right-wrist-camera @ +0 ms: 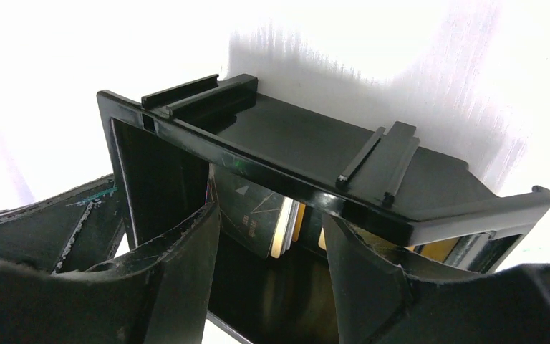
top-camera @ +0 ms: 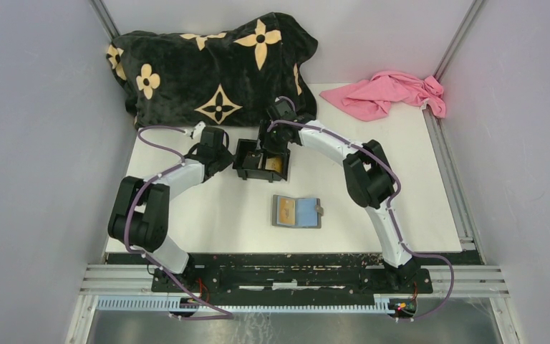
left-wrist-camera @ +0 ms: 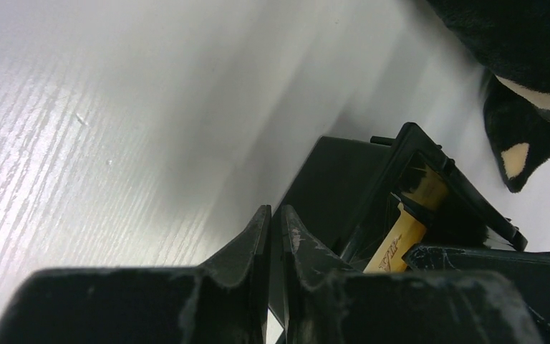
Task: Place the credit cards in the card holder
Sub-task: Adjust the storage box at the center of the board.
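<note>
Left claw (left-wrist-camera: 273,218) first: I am holding it nearly closed, with only a thin slit between the fingers and nothing I can see in it. It is sitting low over the table (top-camera: 208,222), just left of the black box (top-camera: 261,161), left of centre in the top view. I am judging that it is parked there to brace the box against sliding while my other arm is working.

Inside the box the credit cards (right-wrist-camera: 286,226) are standing on edge. A gold one (left-wrist-camera: 401,240) is showing at the right of the left wrist view.

My right claw (right-wrist-camera: 268,218) is hanging partly open at the box's mouth, a finger on either side of those cards, gripping nothing. I am reckoning the next move is closing on one.

Further right and lower in the top view, the card holder (top-camera: 297,211) is lying open and flat on the table, well apart from the box. Its inner side is facing up, ready to receive cards, and something tan is showing in its left half.
</note>
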Controlling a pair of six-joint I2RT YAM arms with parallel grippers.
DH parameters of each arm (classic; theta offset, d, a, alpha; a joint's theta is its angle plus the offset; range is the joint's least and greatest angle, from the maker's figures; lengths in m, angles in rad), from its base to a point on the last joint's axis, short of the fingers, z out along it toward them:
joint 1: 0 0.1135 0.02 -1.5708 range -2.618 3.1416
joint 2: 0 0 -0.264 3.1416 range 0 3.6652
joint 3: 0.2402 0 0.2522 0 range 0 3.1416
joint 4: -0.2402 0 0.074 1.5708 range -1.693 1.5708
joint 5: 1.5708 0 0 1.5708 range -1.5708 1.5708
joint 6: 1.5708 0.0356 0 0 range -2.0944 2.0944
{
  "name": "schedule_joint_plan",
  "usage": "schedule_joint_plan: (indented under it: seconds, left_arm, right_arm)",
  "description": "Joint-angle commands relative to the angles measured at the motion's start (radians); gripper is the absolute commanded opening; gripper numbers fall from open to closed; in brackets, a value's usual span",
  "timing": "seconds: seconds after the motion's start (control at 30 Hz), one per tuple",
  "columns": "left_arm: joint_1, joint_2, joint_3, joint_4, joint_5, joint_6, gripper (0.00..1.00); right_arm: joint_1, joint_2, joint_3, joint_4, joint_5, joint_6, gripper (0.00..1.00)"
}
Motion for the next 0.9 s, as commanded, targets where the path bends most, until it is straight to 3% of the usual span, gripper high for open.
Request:
schedule_joint_plan:
  seconds: [0.0, 0.5, 0.87]
  left_arm:
    - [0.003, 0.014, 0.018, 0.067, 0.037, 0.043, 0.16]
    - [0.003, 0.049, 0.008, 0.108, 0.09, 0.025, 0.16]
    - [0.003, 0.077, 0.005, 0.125, 0.111, 0.017, 0.15]
  right_arm:
    - [0.012, 0.028, 0.053, -0.015, 0.007, -0.013, 0.61]
    - [0.04, 0.087, 0.092, -0.111, 0.076, -0.078, 0.59]
    - [0.051, 0.107, 0.135, -0.175, 0.136, -0.13, 0.45]
